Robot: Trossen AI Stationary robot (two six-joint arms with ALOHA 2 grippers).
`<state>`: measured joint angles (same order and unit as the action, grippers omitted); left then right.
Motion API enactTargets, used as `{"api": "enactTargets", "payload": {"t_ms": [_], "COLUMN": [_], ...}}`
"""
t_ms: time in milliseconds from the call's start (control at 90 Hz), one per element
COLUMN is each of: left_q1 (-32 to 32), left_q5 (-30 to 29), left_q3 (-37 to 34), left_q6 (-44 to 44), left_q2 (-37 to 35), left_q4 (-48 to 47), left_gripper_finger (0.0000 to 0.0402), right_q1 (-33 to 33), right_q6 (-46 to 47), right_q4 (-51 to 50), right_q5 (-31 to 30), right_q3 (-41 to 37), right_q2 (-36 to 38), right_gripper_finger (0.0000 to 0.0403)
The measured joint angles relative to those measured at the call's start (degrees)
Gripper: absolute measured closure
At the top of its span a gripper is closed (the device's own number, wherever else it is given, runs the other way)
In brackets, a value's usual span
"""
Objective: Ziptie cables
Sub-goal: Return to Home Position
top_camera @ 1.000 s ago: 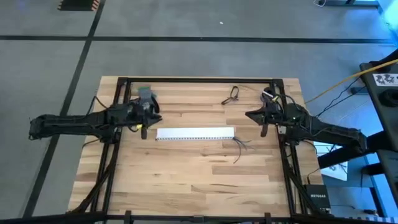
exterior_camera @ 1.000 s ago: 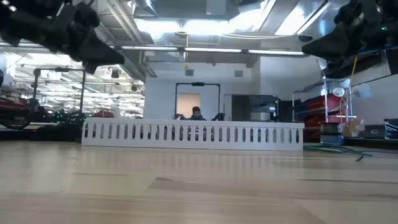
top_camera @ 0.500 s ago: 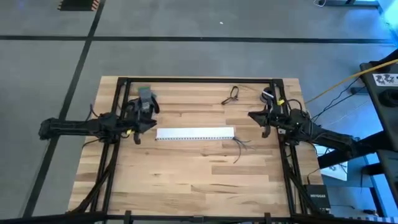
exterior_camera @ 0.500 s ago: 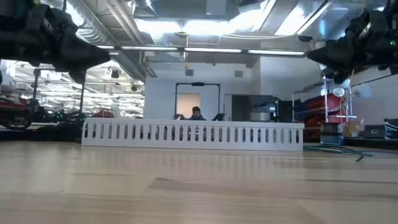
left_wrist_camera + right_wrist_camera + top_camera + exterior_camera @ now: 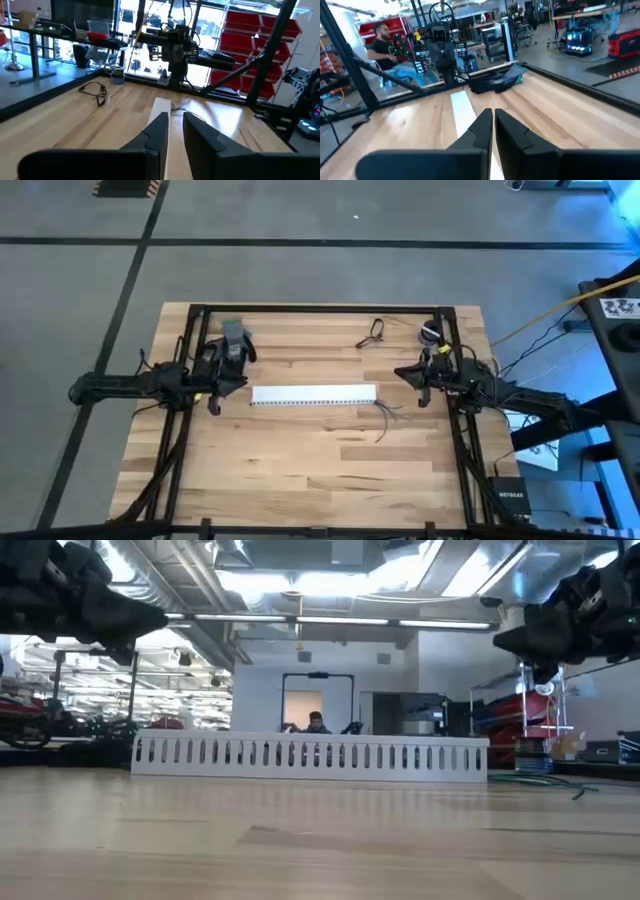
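The cables [image 5: 385, 414] are a small bunch of thin dark wires lying on the wood just off the right end of a long white slotted strip [image 5: 313, 394]; they also show in the low view [image 5: 560, 783]. A second dark wire loop [image 5: 372, 332] lies near the far edge. My left gripper [image 5: 238, 380] hovers above the table by the strip's left end, fingers [image 5: 175, 132] a narrow gap apart and holding nothing. My right gripper [image 5: 402, 372] hovers beyond the strip's right end, fingers [image 5: 493, 127] shut and holding nothing.
A grey-green pouch [image 5: 235, 332] lies at the far left of the table. A small round roll [image 5: 430, 333] sits at the far right. A black frame [image 5: 320, 309] runs along the table's far edge and sides. Bare wood [image 5: 300, 470] fills the near half. People sit in the room beyond.
My left gripper has drawn back a little toward the table's left and near edges. My right gripper has sunk slightly toward the table. The cables and the strip have stayed where they were.
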<state>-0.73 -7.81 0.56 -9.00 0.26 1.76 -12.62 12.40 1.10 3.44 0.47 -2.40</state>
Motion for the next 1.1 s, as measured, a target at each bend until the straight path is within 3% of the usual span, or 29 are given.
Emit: {"api": "enactTargets", "payload": {"t_ms": [1100], "left_q1": [0.0], "left_q5": [-0.1], "left_q3": [0.0], "left_q6": [0.0], "left_q2": [0.0], "left_q4": [0.0], "left_gripper_finger": [0.0359], "right_q1": [0.0], "right_q6": [0.8], "right_q4": [0.1], "right_q5": [0.0], "right_q3": [0.0], "right_q2": [-0.3], "right_gripper_finger": [0.0398]}}
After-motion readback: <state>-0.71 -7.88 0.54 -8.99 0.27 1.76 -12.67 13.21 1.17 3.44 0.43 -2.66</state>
